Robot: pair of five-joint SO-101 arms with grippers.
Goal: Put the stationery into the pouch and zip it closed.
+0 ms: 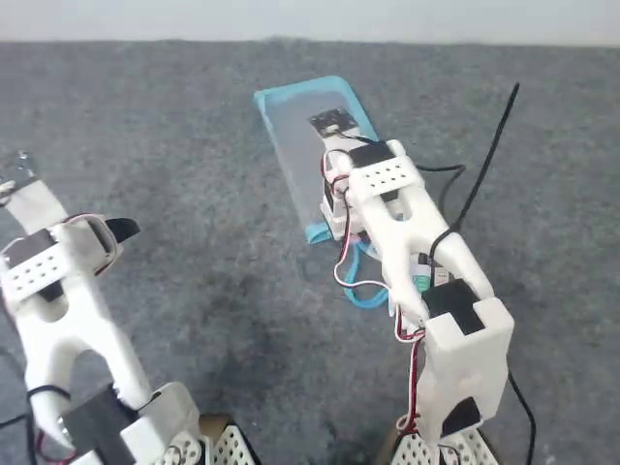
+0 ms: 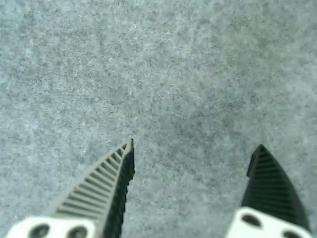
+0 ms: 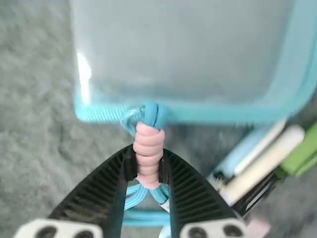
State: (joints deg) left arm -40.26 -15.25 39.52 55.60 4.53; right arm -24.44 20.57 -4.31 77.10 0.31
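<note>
Pink beaded zip pull (image 3: 148, 144) was clamped in the right pincer (image 3: 147, 151); just beyond its tips lay the blue pouch (image 3: 183, 49), with loose stationery (image 3: 262, 158) beside the pincer. The left pincer (image 2: 195, 144) was spread wide, holding nothing, above grey felt (image 2: 148, 74).

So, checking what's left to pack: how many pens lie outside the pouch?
At least 4 visible: a light blue pen, a cream pen, a black pen and a green pen, side by side beside the pouch. Others may be hidden beneath them.

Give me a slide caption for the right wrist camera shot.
Right gripper, jaws shut on the pink zipper pull of the blue-edged pouch, pens lying beside it.
</note>
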